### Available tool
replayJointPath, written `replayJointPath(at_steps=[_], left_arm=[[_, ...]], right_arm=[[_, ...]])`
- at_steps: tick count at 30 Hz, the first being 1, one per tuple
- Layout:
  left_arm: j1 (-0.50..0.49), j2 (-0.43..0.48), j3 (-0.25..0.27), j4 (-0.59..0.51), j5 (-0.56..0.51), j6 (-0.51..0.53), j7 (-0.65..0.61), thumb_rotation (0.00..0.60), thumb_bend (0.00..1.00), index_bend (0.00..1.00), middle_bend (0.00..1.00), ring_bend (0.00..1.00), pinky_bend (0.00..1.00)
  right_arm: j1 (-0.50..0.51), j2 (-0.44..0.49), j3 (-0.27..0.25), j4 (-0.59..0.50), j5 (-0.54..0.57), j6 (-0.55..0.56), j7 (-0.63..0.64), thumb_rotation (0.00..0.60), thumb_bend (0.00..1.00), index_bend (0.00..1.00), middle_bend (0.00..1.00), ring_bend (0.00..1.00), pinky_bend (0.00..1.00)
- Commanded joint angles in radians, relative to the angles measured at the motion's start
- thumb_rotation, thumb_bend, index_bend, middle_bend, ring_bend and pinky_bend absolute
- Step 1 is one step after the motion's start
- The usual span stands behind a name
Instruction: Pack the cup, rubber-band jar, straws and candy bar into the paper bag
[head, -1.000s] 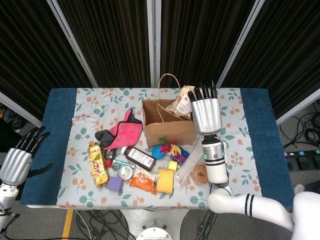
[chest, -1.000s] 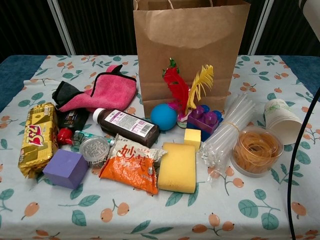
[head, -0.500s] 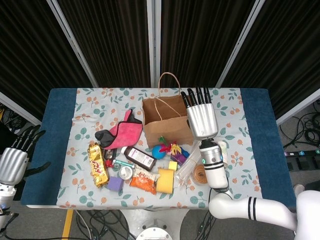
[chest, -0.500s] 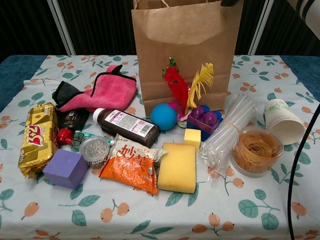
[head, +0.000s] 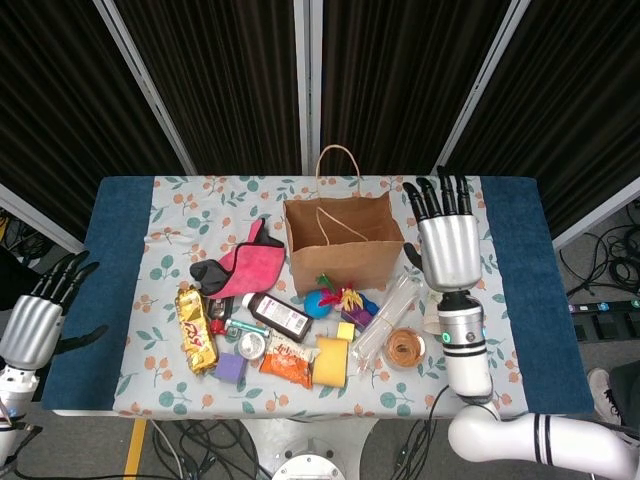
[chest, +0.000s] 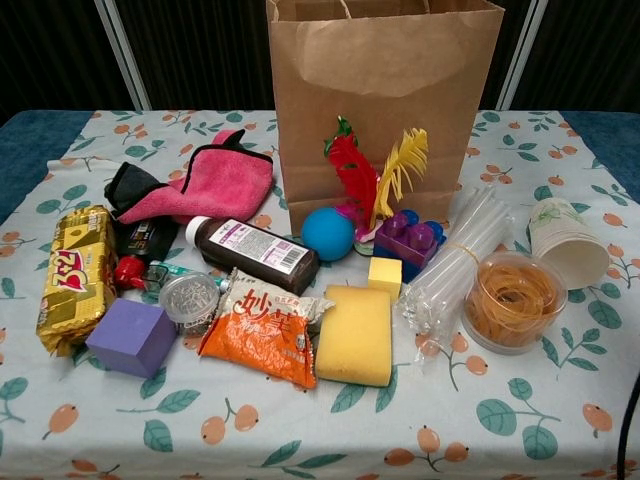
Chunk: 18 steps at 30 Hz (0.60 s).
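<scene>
The brown paper bag (head: 340, 243) (chest: 380, 95) stands upright and open-topped at the middle of the table. My right hand (head: 447, 245) hovers just right of it, fingers straight and apart, holding nothing. The gold candy bar (head: 195, 328) (chest: 72, 275) lies at the left. The clear straws (head: 385, 315) (chest: 455, 265) lie right of the bag, with the rubber-band jar (head: 404, 347) (chest: 513, 300) beside them. The paper cup (chest: 565, 243) lies on its side at the right; my right arm mostly hides it in the head view. My left hand (head: 35, 320) hangs empty, fingers apart, beyond the table's left edge.
Left of the bag lies a pink cloth; in front of the bag lie a brown bottle (chest: 252, 252), a blue ball (chest: 327, 234), a feather toy (chest: 375, 170), a yellow sponge (chest: 355, 335), an orange snack packet (chest: 265, 328) and a purple cube (chest: 130, 336).
My right hand has moved from the bag's right edge a little further right. The packet seen at its fingers one second ago is gone from sight. My left hand barely shifted.
</scene>
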Motion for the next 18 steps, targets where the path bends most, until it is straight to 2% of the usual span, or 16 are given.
replayJointPath(at_steps=[1, 6, 9, 14, 18], left_arm=[[-0.003, -0.001, 0.002, -0.004, 0.006, -0.002, 0.006, 0.600, 0.03, 0.16, 0.16, 0.08, 0.20], [-0.008, 0.003, 0.013, -0.017, 0.024, -0.006, 0.026, 0.600, 0.03, 0.16, 0.16, 0.08, 0.20], [-0.008, 0.007, 0.017, -0.026, 0.027, -0.009, 0.035, 0.600, 0.03, 0.15, 0.16, 0.08, 0.20], [-0.004, 0.012, 0.027, -0.036, 0.033, -0.012, 0.050, 0.600, 0.03, 0.16, 0.16, 0.08, 0.20], [-0.006, 0.016, 0.029, -0.041, 0.035, -0.018, 0.059, 0.600, 0.03, 0.16, 0.16, 0.08, 0.20]], right_arm=[[-0.143, 0.137, -0.073, -0.126, 0.114, -0.044, 0.207, 0.600, 0.00, 0.20, 0.20, 0.05, 0.00], [-0.232, 0.227, -0.150, -0.075, 0.150, -0.195, 0.487, 0.600, 0.00, 0.20, 0.20, 0.05, 0.00], [-0.240, 0.254, -0.177, -0.023, 0.190, -0.303, 0.585, 0.600, 0.00, 0.17, 0.17, 0.02, 0.00], [-0.208, 0.289, -0.198, 0.028, 0.281, -0.472, 0.648, 0.600, 0.00, 0.11, 0.07, 0.00, 0.00], [-0.159, 0.284, -0.200, 0.064, 0.368, -0.529, 0.621, 0.600, 0.00, 0.08, 0.04, 0.00, 0.00]])
